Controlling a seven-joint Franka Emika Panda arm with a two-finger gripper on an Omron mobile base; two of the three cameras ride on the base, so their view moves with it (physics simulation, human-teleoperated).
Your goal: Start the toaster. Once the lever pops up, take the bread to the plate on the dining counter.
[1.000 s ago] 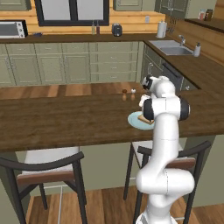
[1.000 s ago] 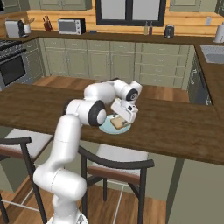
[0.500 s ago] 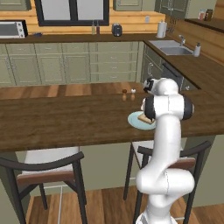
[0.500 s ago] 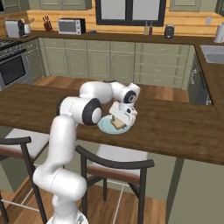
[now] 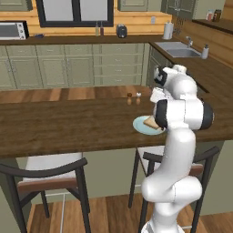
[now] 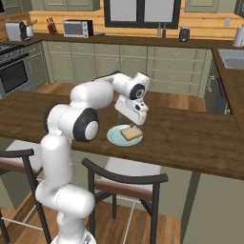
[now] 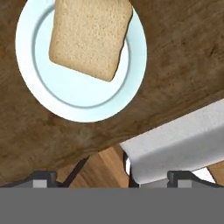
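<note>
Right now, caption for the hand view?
Bread lying on the plate on the dining counter, open gripper above.

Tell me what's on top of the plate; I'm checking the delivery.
One slice of bread lies flat on the plate, overhanging one rim. The plate surface beneath the slice is covered.

A dark-framed window (image 6: 142,10) is sitting in a wall of warm wood planks. Below the window, a dark back counter (image 6: 124,40) is running over pale grey-green cabinets (image 6: 119,64). Left of the window, a microwave (image 6: 77,28) is resting on that counter. Right of the window, a sink (image 5: 177,49) is lying in the side counter. Further from the window, 2 dark-framed chairs (image 5: 50,182) are standing on a wood-plank floor (image 5: 104,214).
</note>
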